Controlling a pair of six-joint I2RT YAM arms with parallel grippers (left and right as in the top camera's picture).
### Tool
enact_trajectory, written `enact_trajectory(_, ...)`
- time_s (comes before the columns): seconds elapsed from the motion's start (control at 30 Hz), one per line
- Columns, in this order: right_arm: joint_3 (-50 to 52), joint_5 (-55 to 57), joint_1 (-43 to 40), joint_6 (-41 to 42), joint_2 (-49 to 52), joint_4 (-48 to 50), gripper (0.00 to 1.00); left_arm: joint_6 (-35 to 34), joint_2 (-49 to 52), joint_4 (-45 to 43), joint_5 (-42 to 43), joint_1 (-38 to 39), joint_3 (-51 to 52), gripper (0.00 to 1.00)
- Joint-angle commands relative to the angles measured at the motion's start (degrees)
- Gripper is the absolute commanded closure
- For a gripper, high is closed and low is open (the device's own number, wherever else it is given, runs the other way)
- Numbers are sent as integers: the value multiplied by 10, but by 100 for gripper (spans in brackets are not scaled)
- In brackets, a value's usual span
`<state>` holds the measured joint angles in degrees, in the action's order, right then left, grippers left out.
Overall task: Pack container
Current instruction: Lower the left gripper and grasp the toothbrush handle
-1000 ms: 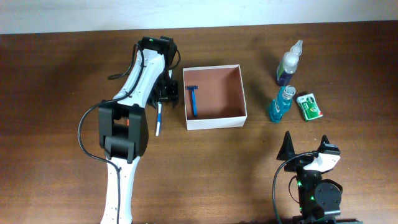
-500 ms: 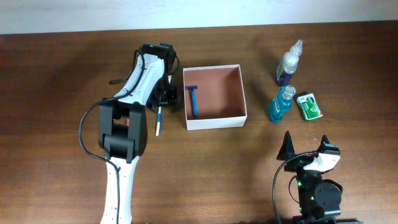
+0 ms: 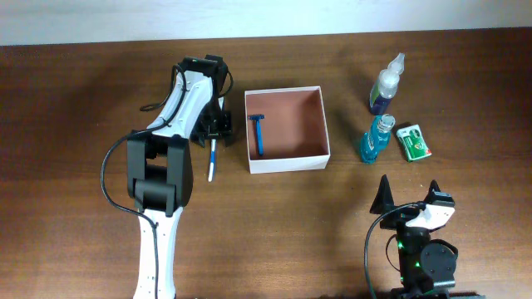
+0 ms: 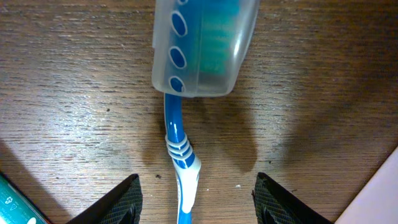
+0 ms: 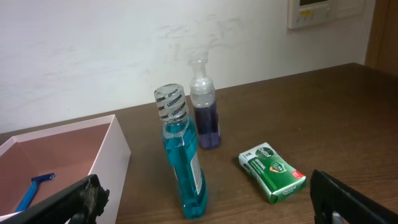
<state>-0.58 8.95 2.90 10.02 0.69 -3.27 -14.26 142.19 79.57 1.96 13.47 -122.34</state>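
Overhead check: container point(image 3: 288, 164)?
— Upright on tabletop point(image 3: 83, 124), blue razor point(image 3: 258, 133) inside by its left wall.
— Claws?
— My left claw point(image 4: 196, 200) spread, straddling capped toothbrush point(image 4: 176, 132) just left of container. My right claw point(image 3: 409, 199) spread, well apart from container.

A dark brown wooden tabletop point(image 3: 75, 208) with clear grain fills nearly the whole overhead view. A plain white wall point(image 5: 93, 56), faintly scuffed, runs along its far edge. High on the wall to the right is a small pale panel point(image 5: 314, 11), partly cut off. A brown wooden strip point(image 5: 385, 31) stands at the far right. The light is soft and even, and shadows on the wood are faint.
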Motion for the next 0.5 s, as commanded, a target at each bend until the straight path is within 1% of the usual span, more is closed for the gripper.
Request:
enact_trajectory(0.0, 3, 5, 5, -6, -5, -5, 2, 11, 7, -2, 2, 0, 6, 42)
enact_trajectory(0.47, 3, 5, 5, -6, -5, -5, 2, 11, 9, -19, 2, 0, 31, 42)
